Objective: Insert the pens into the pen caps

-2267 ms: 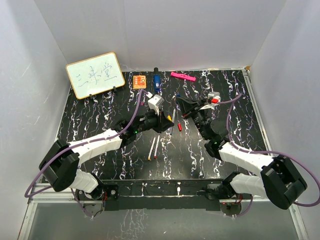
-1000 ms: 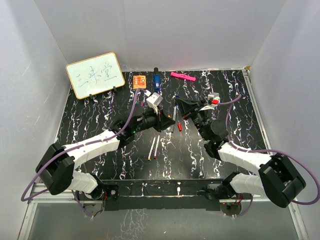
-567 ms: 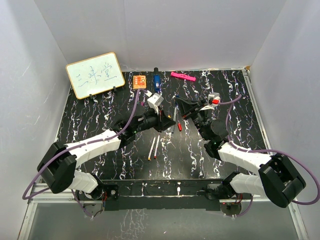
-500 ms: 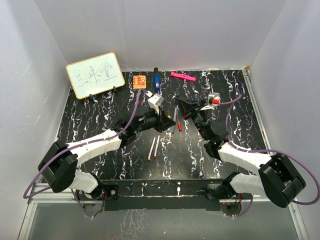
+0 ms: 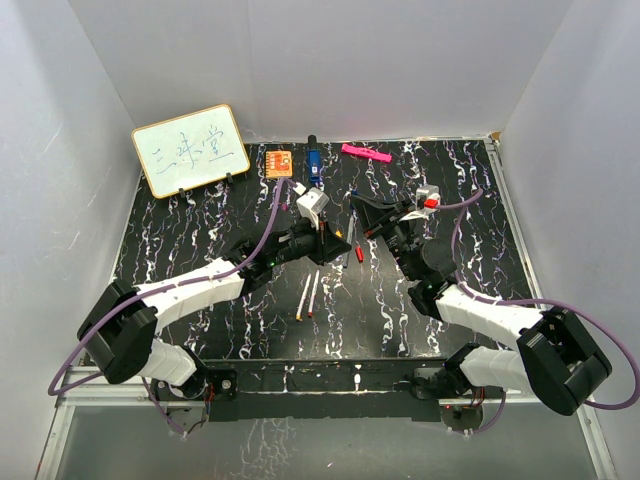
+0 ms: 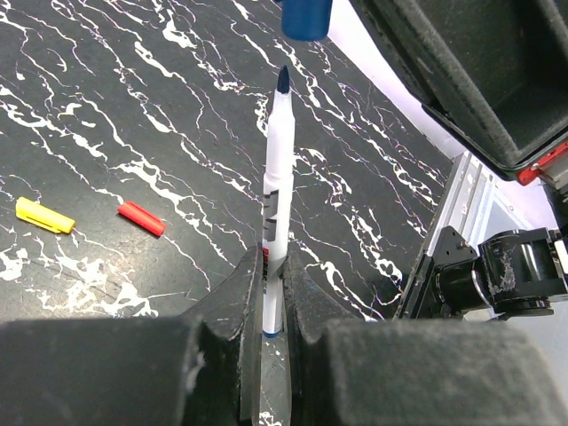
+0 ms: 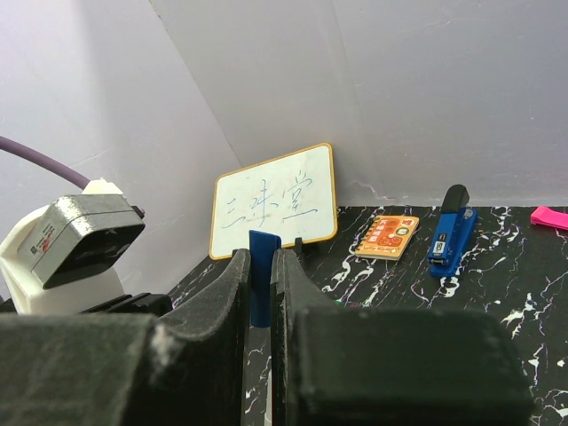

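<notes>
My left gripper (image 6: 273,262) is shut on a white pen (image 6: 277,177) whose dark blue tip points up at a blue pen cap (image 6: 306,18); a short gap separates tip and cap. That blue cap (image 7: 263,275) is clamped in my shut right gripper (image 7: 259,257). From above, the left gripper (image 5: 335,240) and right gripper (image 5: 358,212) meet over the middle of the table. Two more pens (image 5: 308,295) lie side by side nearer the bases. A red cap (image 6: 142,218) and a yellow cap (image 6: 40,215) lie on the black marbled table (image 6: 106,106).
A small whiteboard (image 5: 190,150) stands at the back left. An orange notepad (image 5: 279,162), a blue stapler (image 5: 313,165) and a pink bar (image 5: 365,153) lie along the back edge. White walls close in three sides.
The left gripper with its pen has shifted slightly around the right gripper's cap, ending close beside it. Both grips have stayed shut.
</notes>
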`<action>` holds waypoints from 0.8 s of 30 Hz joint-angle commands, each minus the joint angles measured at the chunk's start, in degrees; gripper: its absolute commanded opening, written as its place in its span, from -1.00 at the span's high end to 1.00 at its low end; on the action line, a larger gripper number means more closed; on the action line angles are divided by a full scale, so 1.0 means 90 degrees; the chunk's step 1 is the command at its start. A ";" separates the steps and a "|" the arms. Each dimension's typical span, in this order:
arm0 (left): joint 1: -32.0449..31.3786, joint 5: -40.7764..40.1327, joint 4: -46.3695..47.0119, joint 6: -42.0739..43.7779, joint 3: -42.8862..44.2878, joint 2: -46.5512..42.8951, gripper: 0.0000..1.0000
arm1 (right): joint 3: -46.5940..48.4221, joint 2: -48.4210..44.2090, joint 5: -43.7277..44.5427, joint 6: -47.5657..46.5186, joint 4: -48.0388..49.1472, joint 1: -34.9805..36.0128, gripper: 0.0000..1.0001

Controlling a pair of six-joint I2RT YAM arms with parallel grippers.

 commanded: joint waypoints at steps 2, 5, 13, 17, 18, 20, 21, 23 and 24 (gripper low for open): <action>-0.0043 -0.0088 0.0130 0.0098 0.0180 -0.0450 1.00 | 0.0005 -0.0061 0.0022 -0.0053 0.0266 -0.0006 1.00; -0.0043 -0.0119 0.0121 0.0102 0.0180 -0.0464 1.00 | -0.0007 -0.0037 0.0008 -0.0022 0.0283 -0.0011 1.00; -0.0042 -0.0140 0.0130 0.0102 0.0221 -0.0370 1.00 | -0.0007 -0.0064 -0.0053 0.0005 0.0269 -0.0011 1.00; -0.0037 -0.0121 0.0146 0.0093 0.0241 -0.0299 1.00 | -0.0002 -0.0055 -0.0078 0.0040 0.0258 -0.0004 1.00; -0.0042 -0.0116 0.0144 0.0085 0.0246 -0.0298 1.00 | 0.0002 -0.0048 -0.0081 0.0051 0.0251 -0.0002 1.00; -0.0041 -0.0090 0.0144 0.0075 0.0246 -0.0298 1.00 | 0.0003 -0.0046 -0.0080 0.0076 0.0249 0.0003 1.00; -0.0038 -0.0084 0.0152 0.0063 0.0246 -0.0298 1.00 | 0.0003 -0.0037 -0.0075 0.0079 0.0254 0.0001 1.00; -0.0032 -0.0076 0.0157 0.0048 0.0246 -0.0298 1.00 | 0.0010 -0.0031 -0.0079 0.0088 0.0258 -0.0002 1.00; -0.0040 -0.0081 0.0162 0.0044 0.0246 -0.0298 1.00 | 0.0012 -0.0031 -0.0092 0.0091 0.0259 -0.0002 1.00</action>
